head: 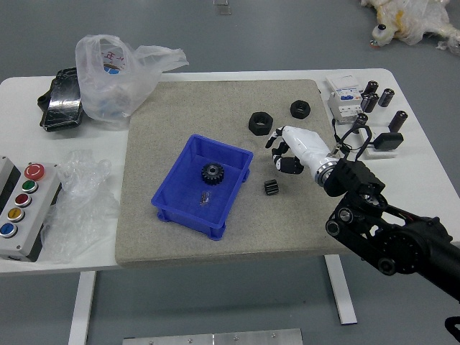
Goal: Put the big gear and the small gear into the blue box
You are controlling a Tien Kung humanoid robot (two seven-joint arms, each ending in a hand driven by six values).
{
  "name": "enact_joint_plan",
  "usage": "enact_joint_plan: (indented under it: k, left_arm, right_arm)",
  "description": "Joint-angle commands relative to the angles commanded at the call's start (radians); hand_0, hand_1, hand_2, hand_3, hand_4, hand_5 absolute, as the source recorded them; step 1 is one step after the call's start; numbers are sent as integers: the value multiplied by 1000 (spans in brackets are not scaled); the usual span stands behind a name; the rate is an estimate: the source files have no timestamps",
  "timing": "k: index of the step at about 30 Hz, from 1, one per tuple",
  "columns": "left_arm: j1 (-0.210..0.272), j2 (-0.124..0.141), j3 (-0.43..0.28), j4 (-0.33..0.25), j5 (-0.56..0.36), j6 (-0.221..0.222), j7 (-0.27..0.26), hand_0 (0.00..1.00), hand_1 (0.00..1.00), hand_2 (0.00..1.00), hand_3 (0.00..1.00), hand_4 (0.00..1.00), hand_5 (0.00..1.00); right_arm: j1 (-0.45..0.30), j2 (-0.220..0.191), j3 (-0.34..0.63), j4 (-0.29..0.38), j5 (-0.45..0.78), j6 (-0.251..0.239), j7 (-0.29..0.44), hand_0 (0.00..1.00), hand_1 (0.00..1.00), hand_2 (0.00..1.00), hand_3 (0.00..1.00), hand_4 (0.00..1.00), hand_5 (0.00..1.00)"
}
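Observation:
My right hand [280, 152] is over the right part of the grey-brown mat, up and right of the small gear, fingers spread and holding nothing. That small gear [271, 187], a black ribbed piece, lies on the mat to the right of the blue box [167, 213], apart from it and from my hand. Inside the box sits the big gear [213, 172], a black toothed wheel with a round hole. My left hand is out of view.
Two black nuts, one [260, 123] near my fingertips and one [300, 109] farther back, lie on the mat. A clear scrap [205, 198] is in the box. White devices [346, 104] and black cylinders stand right; plastic bags and a button panel [25, 208] are left.

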Motion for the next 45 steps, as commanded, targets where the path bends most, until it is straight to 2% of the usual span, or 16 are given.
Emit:
enact_joint_plan:
  k: [4, 5, 12, 22, 23, 28, 29, 35, 36, 41, 42, 45]
  left_arm:
    - [1, -1, -1, 0, -1, 0, 0, 695, 623, 572, 664, 635, 378]
    - [1, -1, -1, 0, -1, 1, 1, 696, 623, 572, 665, 636, 377]
    - [3, -1, -4, -1, 0, 0, 2, 695, 623, 572, 664, 636, 377]
    - [2, -2, -6, -1, 2, 0, 2, 695, 623, 571, 664, 636, 378]
    - [3, -2, -7, -1, 2, 0, 3, 695, 623, 572, 664, 636, 378]
    - [3, -2, -2, -1, -5, 3, 1, 695, 623, 572, 664, 636, 378]
    - [3, -3, -3, -1, -4, 3, 2, 695, 622, 571, 665, 635, 378]
    - [12, -10, -13, -4, 6, 0, 8, 695, 622, 571, 665, 635, 378]
    - [13, -11, -13, -4, 7, 0, 8, 695, 623, 572, 665, 636, 379]
    - [13, -11, -12, -4, 4, 1, 7, 695, 623, 572, 665, 636, 379]
    - [13, -11, -12, -4, 4, 2, 7, 695, 623, 572, 664, 636, 379]
    - [15, -10, -13, -4, 3, 2, 8, 695, 623, 572, 664, 636, 379]
  right_arm:
    - [-25, -29, 30, 66, -19, 45, -37, 298, 655, 857, 910, 663, 79]
    - [-30, -35, 29, 75, -20, 58, -48, 317, 672, 908, 947, 841, 225]
    - [-54, -55, 7, 112, -13, 134, -112, 318, 671, 907, 947, 849, 229]
    - [-57, -60, -29, 127, 19, 167, -134, 309, 665, 889, 940, 860, 244]
    - [-57, -61, -30, 128, 21, 168, -134, 307, 655, 833, 914, 860, 242]
    - [-56, -60, -47, 108, 38, 176, -144, 307, 655, 833, 914, 860, 242]
    - [-56, -59, -50, 103, 41, 179, -148, 299, 617, 743, 809, 817, 216]
    - [-51, -49, -74, 75, 55, 185, -167, 299, 617, 743, 809, 817, 216]
    - [-50, -47, -78, 71, 56, 184, -168, 272, 527, 605, 676, 602, 84]
    - [-45, -39, -94, 59, 58, 179, -165, 272, 527, 605, 676, 602, 84]
    - [-44, -38, -96, 58, 59, 179, -164, 258, 506, 517, 644, 580, 16]
    - [-38, -34, -103, 55, 60, 173, -159, 258, 506, 517, 644, 580, 16]
